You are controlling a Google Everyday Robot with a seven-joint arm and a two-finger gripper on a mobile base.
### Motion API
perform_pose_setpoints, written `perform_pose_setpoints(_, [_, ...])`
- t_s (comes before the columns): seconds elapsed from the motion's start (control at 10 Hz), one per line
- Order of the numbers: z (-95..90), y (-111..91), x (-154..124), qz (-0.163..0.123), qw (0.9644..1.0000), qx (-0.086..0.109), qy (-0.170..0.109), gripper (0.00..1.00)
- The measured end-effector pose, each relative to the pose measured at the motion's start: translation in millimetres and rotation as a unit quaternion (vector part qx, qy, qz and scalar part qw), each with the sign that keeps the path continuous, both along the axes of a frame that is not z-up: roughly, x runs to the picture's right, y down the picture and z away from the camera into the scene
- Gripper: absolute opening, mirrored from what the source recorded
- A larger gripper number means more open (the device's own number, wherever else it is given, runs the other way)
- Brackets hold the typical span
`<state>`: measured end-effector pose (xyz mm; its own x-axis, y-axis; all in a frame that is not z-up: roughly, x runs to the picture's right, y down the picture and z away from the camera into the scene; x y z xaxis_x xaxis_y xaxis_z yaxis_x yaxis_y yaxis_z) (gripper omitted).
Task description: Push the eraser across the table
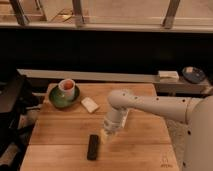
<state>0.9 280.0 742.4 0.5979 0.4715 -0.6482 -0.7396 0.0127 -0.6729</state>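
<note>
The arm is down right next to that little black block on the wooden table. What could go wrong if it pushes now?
The gripper sits by the far end of the small flat black eraser, not its middle, so a push may spin it rather than slide it. Pushed towards the far side of the light wooden table, it could hit the pale cream block or the green plate.

The one camera looks down on the table point(65, 127) from its near side, facing the windows point(125, 11) behind. The gripper point(106, 135) is low in the centre, beside the eraser point(93, 147).
</note>
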Motion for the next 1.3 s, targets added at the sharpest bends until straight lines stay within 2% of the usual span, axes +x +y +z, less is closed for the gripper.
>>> perform_pose_setpoints(0.3, [9.8, 14.1, -13.0, 0.007, 0.9996, -0.017, -0.020, 0.00])
perform_pose_setpoints(0.6, [20.3, 17.6, -22.3, 0.007, 0.9991, -0.024, -0.034, 0.00])
perform_pose_setpoints(1.0, [31.2, 8.8, -43.1, 0.001, 0.9981, -0.016, -0.059, 0.00])
perform_pose_setpoints(1.3, [25.8, 1.5, -71.1, -0.010, 0.9952, -0.004, -0.097, 0.00])
